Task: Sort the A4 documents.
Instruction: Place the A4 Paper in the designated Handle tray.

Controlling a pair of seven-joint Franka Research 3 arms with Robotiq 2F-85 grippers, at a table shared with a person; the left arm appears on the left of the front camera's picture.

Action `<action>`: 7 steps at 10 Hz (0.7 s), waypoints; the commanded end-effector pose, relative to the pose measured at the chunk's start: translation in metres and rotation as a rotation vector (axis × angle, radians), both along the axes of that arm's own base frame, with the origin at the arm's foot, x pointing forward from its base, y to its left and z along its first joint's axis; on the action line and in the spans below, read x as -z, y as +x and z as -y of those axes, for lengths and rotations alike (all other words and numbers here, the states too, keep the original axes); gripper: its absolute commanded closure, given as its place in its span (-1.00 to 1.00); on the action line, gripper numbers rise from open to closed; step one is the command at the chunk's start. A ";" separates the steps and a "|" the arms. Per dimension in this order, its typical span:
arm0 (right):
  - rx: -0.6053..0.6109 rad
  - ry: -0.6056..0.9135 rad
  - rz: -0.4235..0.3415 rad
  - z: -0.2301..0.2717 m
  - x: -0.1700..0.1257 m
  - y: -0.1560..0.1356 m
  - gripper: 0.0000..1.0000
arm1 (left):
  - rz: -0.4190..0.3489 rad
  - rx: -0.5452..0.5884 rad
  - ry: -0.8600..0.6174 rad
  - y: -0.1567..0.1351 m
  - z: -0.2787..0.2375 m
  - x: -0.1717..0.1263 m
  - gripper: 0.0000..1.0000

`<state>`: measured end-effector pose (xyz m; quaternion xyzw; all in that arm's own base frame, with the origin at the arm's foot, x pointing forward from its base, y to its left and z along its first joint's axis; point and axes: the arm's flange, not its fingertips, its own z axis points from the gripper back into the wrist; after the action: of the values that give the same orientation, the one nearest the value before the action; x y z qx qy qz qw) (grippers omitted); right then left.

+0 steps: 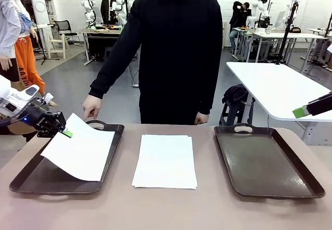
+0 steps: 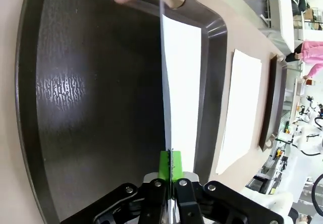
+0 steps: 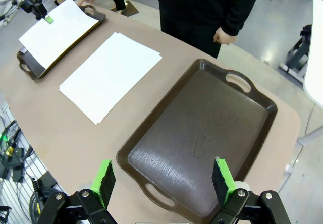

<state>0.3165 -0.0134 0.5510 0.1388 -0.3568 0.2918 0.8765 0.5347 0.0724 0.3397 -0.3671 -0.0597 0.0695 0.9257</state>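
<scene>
A single white A4 sheet (image 1: 80, 148) hangs tilted over the left dark tray (image 1: 31, 178), pinched at its left edge by my left gripper (image 1: 66, 133), which is shut on it. In the left wrist view the sheet (image 2: 179, 82) stands edge-on between the green pads (image 2: 164, 164) above the tray floor (image 2: 91, 108). A stack of A4 documents (image 1: 166, 160) lies flat at the table's middle. My right gripper (image 3: 161, 179) is open and held high over the near end of the right tray (image 3: 202, 133); its green fingertip (image 1: 300, 112) shows at the right edge.
A person in black stands at the far side, one hand (image 1: 92, 106) on the left tray's far handle, the other hand (image 1: 201, 118) by the table edge. The right tray (image 1: 264, 160) holds nothing. White tables stand behind to the right.
</scene>
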 end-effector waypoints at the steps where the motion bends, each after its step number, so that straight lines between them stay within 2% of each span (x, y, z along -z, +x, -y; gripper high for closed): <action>1: 0.004 0.003 -0.005 0.000 0.001 0.001 -1.00 | -0.042 0.033 0.047 0.009 0.002 0.002 0.98; 7: 0.004 0.003 -0.005 0.000 0.001 0.001 -1.00 | -0.048 0.035 0.124 0.017 0.004 0.014 0.98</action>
<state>0.3165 -0.0134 0.5510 0.1388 -0.3568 0.2918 0.8765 0.5464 0.0703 0.3255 -0.3217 -0.0439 0.0448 0.9448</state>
